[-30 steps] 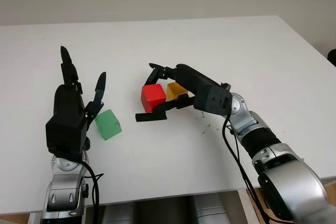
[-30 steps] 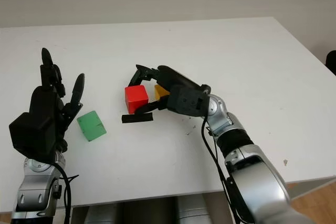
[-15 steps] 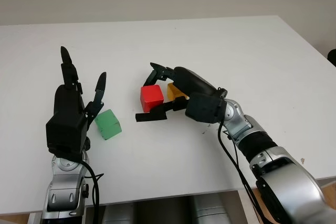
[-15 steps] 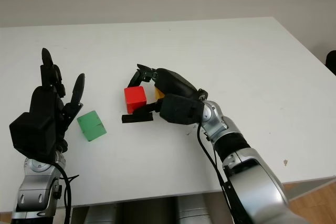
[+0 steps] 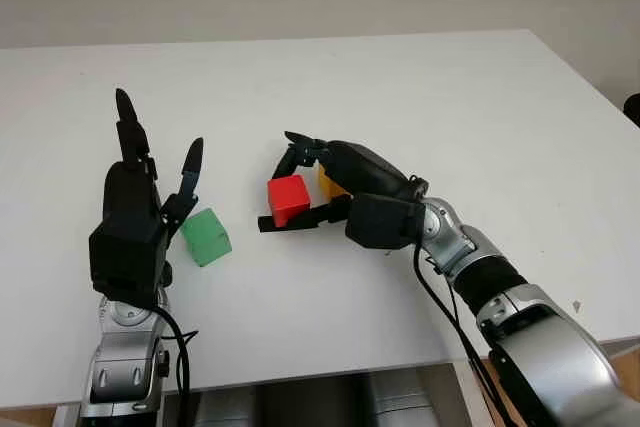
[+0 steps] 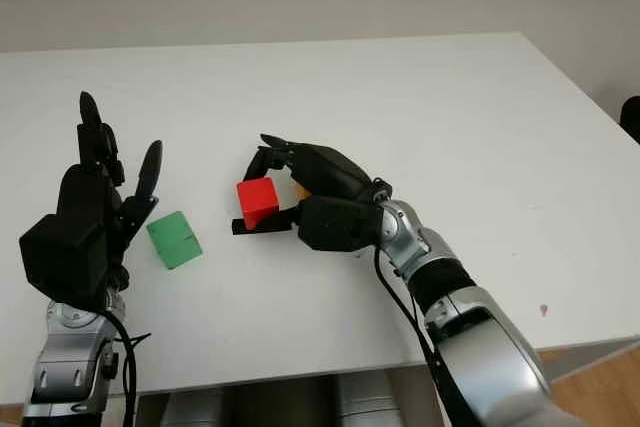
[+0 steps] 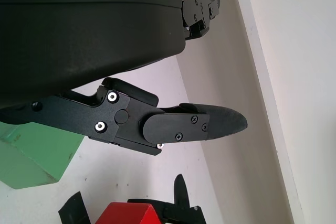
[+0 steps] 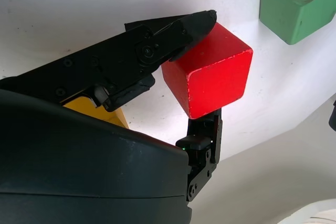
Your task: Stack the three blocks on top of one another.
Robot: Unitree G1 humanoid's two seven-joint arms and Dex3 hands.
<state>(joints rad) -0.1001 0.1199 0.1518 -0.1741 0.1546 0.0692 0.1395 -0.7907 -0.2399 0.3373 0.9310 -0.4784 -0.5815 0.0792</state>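
Right wrist view: the right hand (image 5: 318,185) pinches the small red cube-shaped block (image 8: 209,71) on 2 opposite faces, tilted, just beside the yellow block (image 5: 328,185) — rigid and light, likely slippery-faced. Left hand (image 5: 135,212) open by the green block (image 5: 206,236).

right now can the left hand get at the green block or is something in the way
Probably yes. The green block sits alone on the table, right beside the open left hand, with nothing between them. The right hand is off to the side, shut on the red block.
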